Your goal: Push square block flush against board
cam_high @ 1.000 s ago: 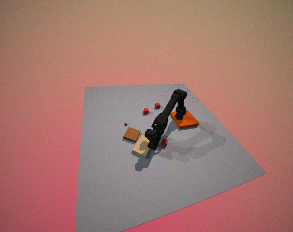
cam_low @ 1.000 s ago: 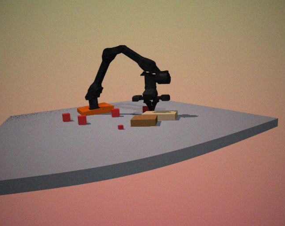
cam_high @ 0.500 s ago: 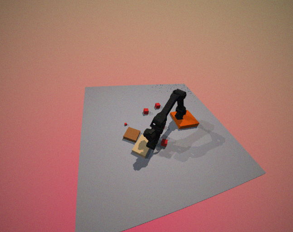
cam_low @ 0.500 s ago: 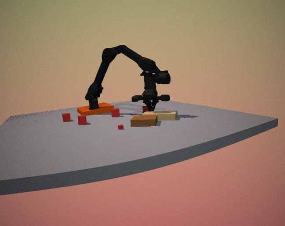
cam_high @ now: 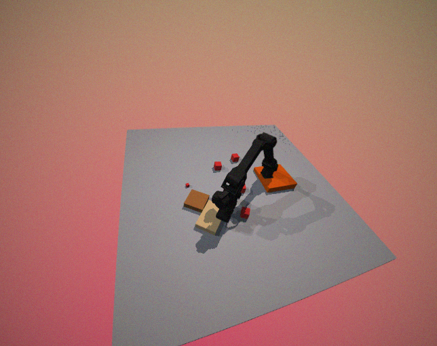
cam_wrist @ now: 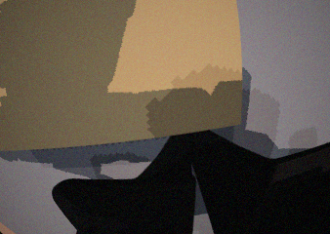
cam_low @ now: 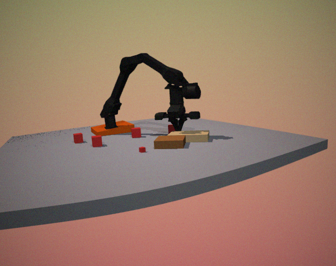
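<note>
The brown square block [cam_high: 196, 199] [cam_low: 169, 142] lies flat beside the left long side of the pale tan board [cam_high: 201, 220] [cam_low: 202, 137] [cam_wrist: 181, 35]. In the top view the two look very close along part of that side, with the block toward the board's far end; I cannot tell whether they touch fully or whether their edges are even. My gripper [cam_high: 223, 218] [cam_low: 178, 129] [cam_wrist: 185, 129] is shut and empty, pointing down. Its fingertips are low at the board's opposite long side, near one corner in the wrist view, and seem to touch it. The arm hides part of the board in the top view.
A red cube [cam_high: 244, 213] [cam_low: 170, 129] stands close to the gripper, and another red cube [cam_high: 243, 188] [cam_low: 135, 132] is partly behind the arm. Two more cubes stand farther back. A tiny red cube [cam_high: 187, 184] [cam_low: 142, 149] lies near the block. The orange base [cam_high: 280, 182] [cam_low: 126, 127] carries the arm.
</note>
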